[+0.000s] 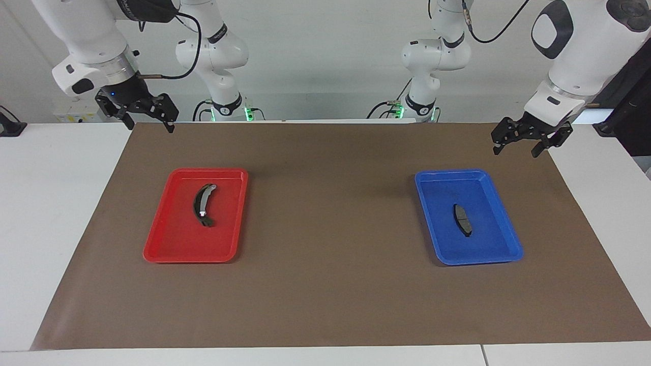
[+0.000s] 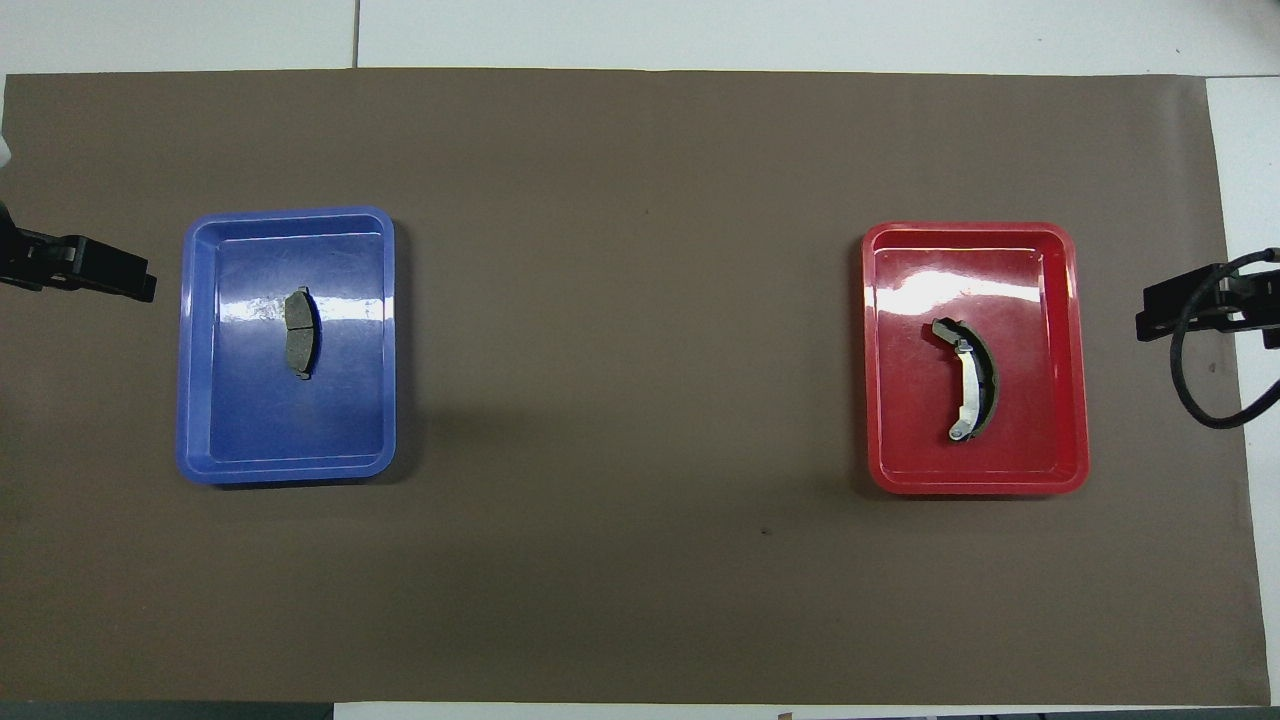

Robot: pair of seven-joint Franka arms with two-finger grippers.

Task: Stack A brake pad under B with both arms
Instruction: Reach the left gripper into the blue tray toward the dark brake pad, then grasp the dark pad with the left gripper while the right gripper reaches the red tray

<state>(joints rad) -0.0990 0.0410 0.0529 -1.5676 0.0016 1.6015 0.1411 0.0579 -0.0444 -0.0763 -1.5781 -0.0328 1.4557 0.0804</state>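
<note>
Over the mat's side edges, left gripper and right gripper hang wide and empty; pad A lies in the blue tray nearest the left, lengthwise front-to-back; B in the red tray.

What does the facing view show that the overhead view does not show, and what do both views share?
Only the facing view: both arm bodies and bases, and each whole open end effector, the left end effector over the mat's edge beside the blue tray, the right end effector over the mat's edge beside the red tray.

Both views: the silvery strip along the crescent brake piece.

Both: the short grey brake pad lying in the blue tray, the crescent piece in the red tray, and the brown mat.
</note>
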